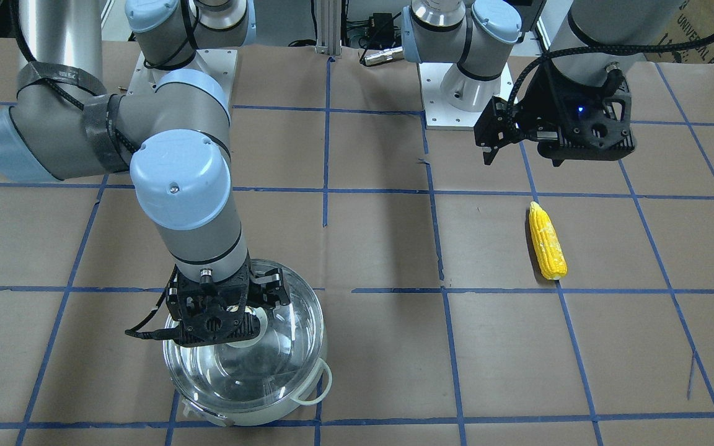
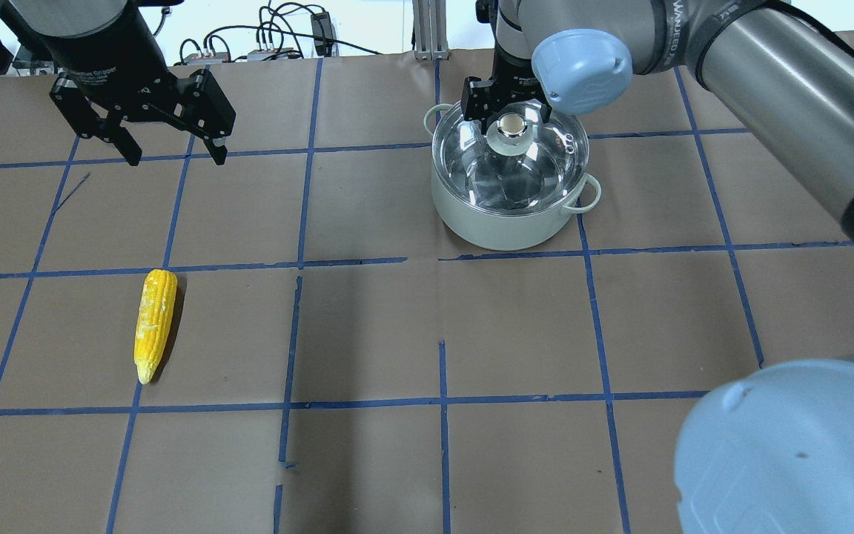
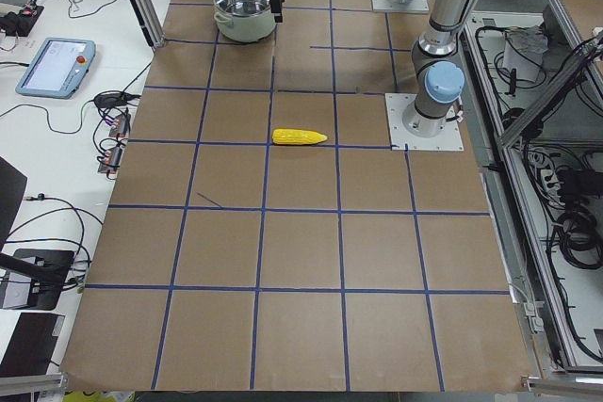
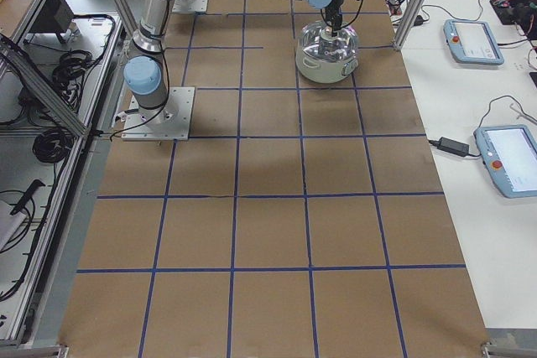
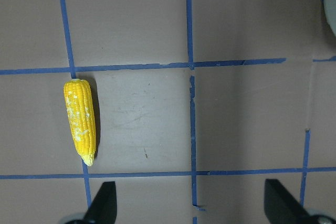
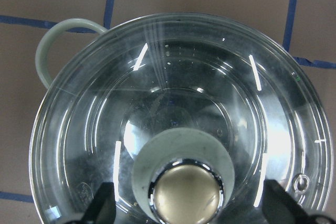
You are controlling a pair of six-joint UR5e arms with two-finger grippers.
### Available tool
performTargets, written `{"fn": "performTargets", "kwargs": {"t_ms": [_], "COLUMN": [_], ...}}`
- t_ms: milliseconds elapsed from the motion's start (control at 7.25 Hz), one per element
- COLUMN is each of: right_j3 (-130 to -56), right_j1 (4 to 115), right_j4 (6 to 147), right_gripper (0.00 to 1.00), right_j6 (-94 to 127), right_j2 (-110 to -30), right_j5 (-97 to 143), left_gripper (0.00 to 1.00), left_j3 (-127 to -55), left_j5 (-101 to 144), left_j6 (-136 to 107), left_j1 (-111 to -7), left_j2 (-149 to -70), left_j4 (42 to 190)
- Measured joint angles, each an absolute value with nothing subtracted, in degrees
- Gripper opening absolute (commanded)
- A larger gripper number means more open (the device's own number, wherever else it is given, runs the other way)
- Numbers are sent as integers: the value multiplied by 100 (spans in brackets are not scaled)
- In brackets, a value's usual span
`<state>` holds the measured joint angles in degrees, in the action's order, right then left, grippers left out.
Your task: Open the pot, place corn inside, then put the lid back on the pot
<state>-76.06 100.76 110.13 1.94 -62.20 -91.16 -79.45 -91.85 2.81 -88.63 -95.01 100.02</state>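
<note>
The pot point(image 2: 505, 222) stands at the far right of the table with the glass lid point(image 2: 545, 159) sitting on it. My right gripper point(image 2: 510, 119) is open, its fingers on either side of the lid's knob point(image 6: 184, 192) without closing on it; it also shows in the front view point(image 1: 227, 313). The corn point(image 2: 154, 322) lies flat on the paper at the left, also in the left wrist view point(image 5: 80, 121). My left gripper point(image 2: 176, 154) is open and empty, hovering above the table beyond the corn.
Blue tape lines grid the brown paper table point(image 2: 427, 334). The arms' white base plates point(image 1: 456, 118) sit at the robot's edge. Cables point(image 2: 264, 44) lie past the far edge. Tablets point(image 3: 55, 65) lie on the side bench.
</note>
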Motion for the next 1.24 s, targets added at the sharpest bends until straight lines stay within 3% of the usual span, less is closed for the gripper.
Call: {"fn": "performTargets", "kwargs": {"t_ms": [276, 552, 1241], "right_j3": [-7601, -7560, -7388], "right_j1": [10073, 10073, 10050], "right_j4": [11013, 10997, 10490], "right_gripper": [66, 52, 37], "right_j6": [194, 193, 193], "right_j2": [-6169, -6148, -6330], "right_j5": [-9115, -9114, -9140], "left_gripper": [100, 100, 100], "left_j3": [-7945, -7945, -7912], "left_j5": [-9184, -9184, -9196], "left_j6": [281, 281, 334], "left_j1": [-8867, -8863, -8841], "left_j2": [-9501, -9501, -9505], "left_j4": [10002, 10002, 9988]}}
